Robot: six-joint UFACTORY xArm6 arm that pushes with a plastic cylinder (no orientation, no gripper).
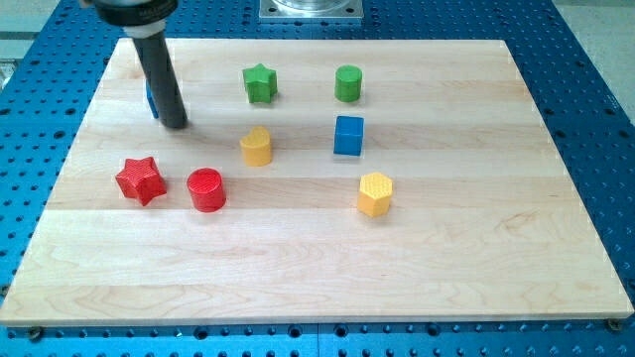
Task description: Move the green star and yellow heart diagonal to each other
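Observation:
The green star (260, 83) lies near the view's top, left of centre. The yellow heart (256, 146) lies just below it, almost straight underneath. My tip (176, 125) is at the view's upper left, well to the left of both blocks and touching neither. A blue block (151, 102) is mostly hidden behind the rod, at its left edge.
A green cylinder (348, 83) lies right of the star. A blue cube (348, 135) lies right of the heart. A yellow hexagon (375, 193) is lower right. A red star (140, 180) and a red cylinder (206, 189) lie below my tip. The wooden board (317, 288) sits on a blue perforated table.

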